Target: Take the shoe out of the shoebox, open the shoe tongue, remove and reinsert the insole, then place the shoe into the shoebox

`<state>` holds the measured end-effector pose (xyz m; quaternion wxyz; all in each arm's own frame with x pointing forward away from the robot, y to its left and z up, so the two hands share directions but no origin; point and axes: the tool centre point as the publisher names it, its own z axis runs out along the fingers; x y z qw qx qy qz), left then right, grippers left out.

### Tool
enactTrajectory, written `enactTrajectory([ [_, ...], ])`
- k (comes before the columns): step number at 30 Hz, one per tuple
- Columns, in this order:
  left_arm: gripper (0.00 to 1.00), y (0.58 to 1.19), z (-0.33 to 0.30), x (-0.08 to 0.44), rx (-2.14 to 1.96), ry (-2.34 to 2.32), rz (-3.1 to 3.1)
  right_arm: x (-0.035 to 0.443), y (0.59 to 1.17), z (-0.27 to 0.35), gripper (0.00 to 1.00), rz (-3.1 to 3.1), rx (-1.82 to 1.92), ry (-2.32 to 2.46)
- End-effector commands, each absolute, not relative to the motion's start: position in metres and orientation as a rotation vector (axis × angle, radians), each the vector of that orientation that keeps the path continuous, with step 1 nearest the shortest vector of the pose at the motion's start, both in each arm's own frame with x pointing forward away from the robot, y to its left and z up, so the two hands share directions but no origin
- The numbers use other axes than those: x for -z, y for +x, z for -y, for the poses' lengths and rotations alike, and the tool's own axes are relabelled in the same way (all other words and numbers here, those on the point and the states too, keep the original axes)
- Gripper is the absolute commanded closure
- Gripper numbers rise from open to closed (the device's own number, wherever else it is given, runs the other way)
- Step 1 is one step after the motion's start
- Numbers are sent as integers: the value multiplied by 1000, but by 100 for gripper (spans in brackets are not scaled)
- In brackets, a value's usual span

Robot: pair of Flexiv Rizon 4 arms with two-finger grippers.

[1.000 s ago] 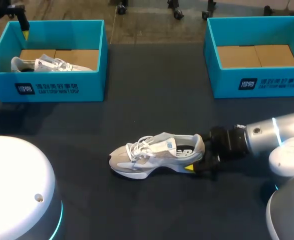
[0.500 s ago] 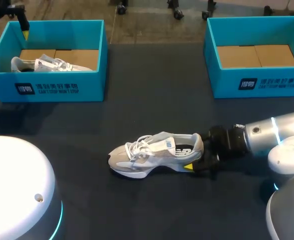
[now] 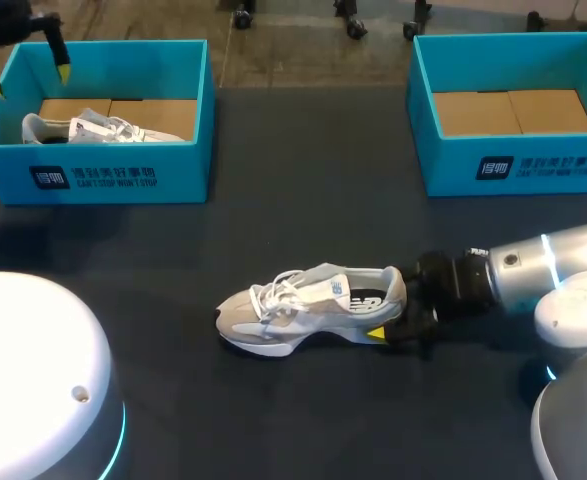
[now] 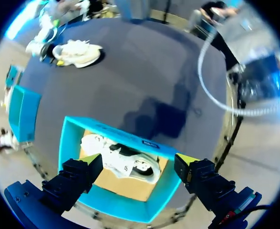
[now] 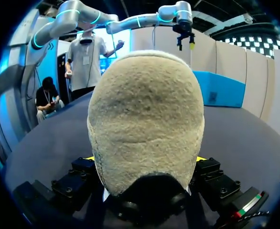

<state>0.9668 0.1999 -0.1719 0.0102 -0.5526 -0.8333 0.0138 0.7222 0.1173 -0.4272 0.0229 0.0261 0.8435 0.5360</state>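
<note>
My left gripper (image 3: pixel 30 80) hangs over the far-left corner of the left shoebox (image 3: pixel 123 175), its fingers spread wide with nothing between them. In that box a pale sneaker (image 3: pixel 93 128) lies on the brown cardboard floor. In the middle of the dark table (image 3: pixel 303 190), outside both boxes, the grey-white shoe (image 3: pixel 308 308) stands on its sole, toe pointing left. My right gripper (image 3: pixel 398 325) clamps its heel from both sides. At the far right, the right shoebox (image 3: pixel 513 165) shows its cardboard floor.
</note>
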Motion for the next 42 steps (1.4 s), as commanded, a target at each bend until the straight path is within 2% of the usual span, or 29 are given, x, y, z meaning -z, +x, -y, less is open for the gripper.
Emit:
enactTrajectory([
  [1, 0, 954, -187, 170, -4, -1178, 2888, 431, 725, -121, 100, -2612, -1656, 83],
  [9, 0, 950, -175, 179, -32, -411, 3207, 431, 725, -121, 100, -2612, -1656, 83],
  [13, 0, 952, -161, 187, -87, 5, 3169, 431, 725, -121, 100, -2612, -1656, 83],
  [32, 0, 952, -150, 190, -105, 67, 3138, 431, 725, -121, 100, -2612, -1656, 83],
  [42, 0, 919, -97, 162, -109, 981, 2986, 431, 725, -121, 100, -2612, -1656, 83],
])
